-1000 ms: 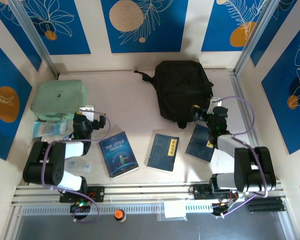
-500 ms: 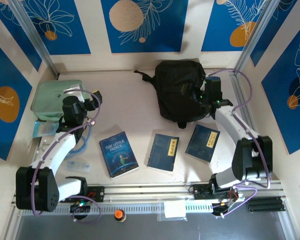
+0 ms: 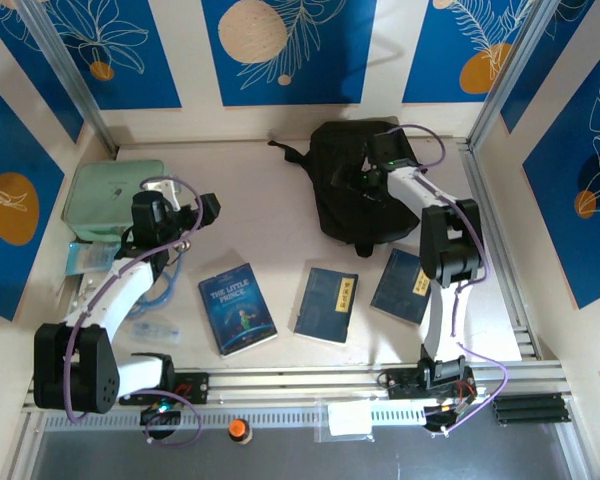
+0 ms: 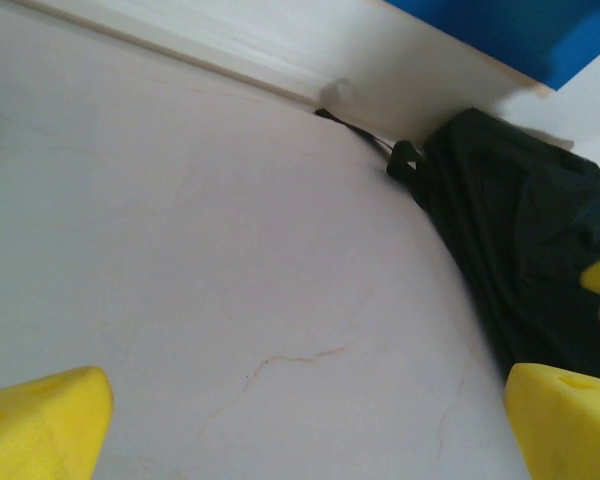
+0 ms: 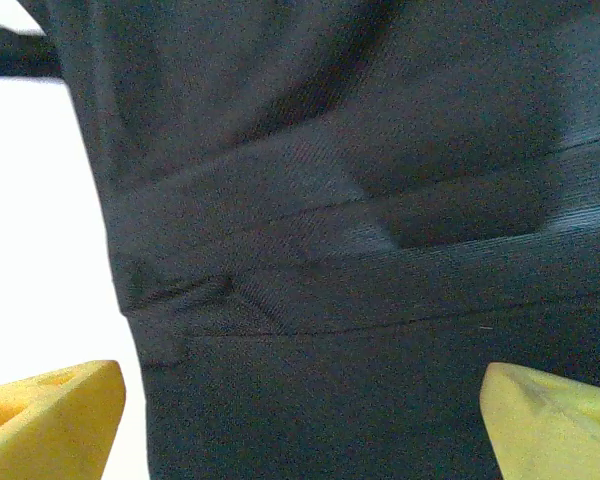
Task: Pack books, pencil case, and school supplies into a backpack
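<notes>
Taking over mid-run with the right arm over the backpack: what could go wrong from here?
The right gripper hangs open over backpack fabric; closing may pinch only a fold and drag the soft bag.
The left gripper is open over bare table, so nothing steadies the bag.
The right arm reaches over the rightmost book and could sweep it when withdrawing.

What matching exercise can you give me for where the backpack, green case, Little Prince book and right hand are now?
Things:
1. black backpack
2. mint-green soft case
3. Little Prince book
4. right hand

Places or states:
A. far left corner
B. open, right over the backpack
C. far side, right of centre
D. near side, left of centre

Pairs: 1-C, 2-A, 3-D, 4-B
</notes>
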Robot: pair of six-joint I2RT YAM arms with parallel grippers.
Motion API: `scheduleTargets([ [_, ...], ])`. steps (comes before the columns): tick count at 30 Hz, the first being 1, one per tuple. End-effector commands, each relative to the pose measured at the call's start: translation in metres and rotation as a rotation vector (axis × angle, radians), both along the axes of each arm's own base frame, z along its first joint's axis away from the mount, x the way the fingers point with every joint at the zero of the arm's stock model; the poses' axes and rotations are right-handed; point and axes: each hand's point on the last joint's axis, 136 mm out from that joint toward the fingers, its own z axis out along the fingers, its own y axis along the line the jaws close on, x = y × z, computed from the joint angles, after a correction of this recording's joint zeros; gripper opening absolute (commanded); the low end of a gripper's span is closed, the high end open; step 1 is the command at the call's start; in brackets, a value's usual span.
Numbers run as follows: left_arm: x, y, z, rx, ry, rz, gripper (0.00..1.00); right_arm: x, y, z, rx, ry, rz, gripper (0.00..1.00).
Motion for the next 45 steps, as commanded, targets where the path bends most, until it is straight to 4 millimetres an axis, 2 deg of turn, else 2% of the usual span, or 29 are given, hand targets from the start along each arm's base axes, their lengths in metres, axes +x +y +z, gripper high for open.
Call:
scheduleTargets([
  [1, 0.000, -0.011, 0.005, -0.035, 0.010, -0.045, 1.00, -0.011, 0.032, -0.016, 0.014, 0.085, 0.084, 0.90],
  [4, -0.001, -0.011, 0.003, -0.038, 0.015, -0.047, 1.00, -0.017, 0.062, -0.031, -0.002, 0.093, 0.193, 0.84],
  [10, -0.001, -0.012, 0.002, -0.040, 0.020, -0.047, 1.00, -0.043, 0.126, -0.047, -0.048, 0.061, 0.446, 0.83],
  [14, -0.001, -0.012, 0.001, -0.051, 0.024, -0.045, 1.00, -0.068, 0.176, -0.045, 0.020, 0.030, 0.651, 0.79],
  [17, -0.001, -0.015, 0.001, -0.075, 0.028, -0.050, 1.00, -0.070, 0.201, -0.044, 0.030, -0.001, 0.704, 0.79],
  [20, 0.000, -0.022, 0.000, -0.119, 0.038, -0.066, 1.00, -0.060, 0.222, -0.026, 0.107, -0.022, 0.688, 0.77],
  [23, -0.002, -0.035, -0.001, -0.167, 0.064, -0.094, 1.00, -0.052, 0.229, 0.015, 0.168, -0.068, 0.648, 0.76],
  [26, -0.006, -0.057, -0.003, -0.208, 0.100, -0.144, 1.00, -0.052, 0.216, 0.062, 0.200, -0.134, 0.602, 0.77],
  [27, -0.009, -0.067, -0.003, -0.212, 0.108, -0.172, 1.00, -0.053, 0.206, 0.071, 0.203, -0.144, 0.575, 0.77],
  [30, -0.016, -0.099, -0.004, -0.190, 0.152, -0.238, 1.00, -0.057, 0.163, 0.092, 0.235, -0.152, 0.458, 0.77],
  [31, -0.018, -0.110, -0.005, -0.172, 0.166, -0.254, 1.00, -0.058, 0.143, 0.097, 0.249, -0.148, 0.401, 0.77],
  [33, -0.021, -0.131, -0.005, -0.152, 0.190, -0.287, 0.99, -0.064, 0.108, 0.094, 0.269, -0.126, 0.304, 0.76],
  [35, -0.021, -0.151, -0.007, -0.159, 0.227, -0.309, 0.98, -0.069, 0.070, 0.083, 0.257, -0.097, 0.200, 0.76],
  [39, -0.022, -0.193, -0.021, -0.226, 0.318, -0.344, 0.95, -0.078, 0.016, 0.055, 0.211, -0.009, 0.052, 0.75],
  [40, -0.024, -0.204, -0.026, -0.237, 0.340, -0.362, 0.95, -0.080, 0.008, 0.045, 0.212, 0.026, 0.026, 0.73],
  [42, -0.027, -0.220, -0.041, -0.226, 0.392, -0.393, 0.95, -0.082, 0.004, 0.033, 0.224, 0.066, 0.024, 0.70],
  [44, -0.028, -0.224, -0.063, -0.205, 0.457, -0.393, 0.95, -0.078, 0.010, 0.025, 0.228, 0.093, 0.060, 0.66],
  [45, -0.027, -0.222, -0.075, -0.192, 0.484, -0.375, 0.95, -0.075, 0.013, 0.019, 0.218, 0.108, 0.074, 0.60],
])
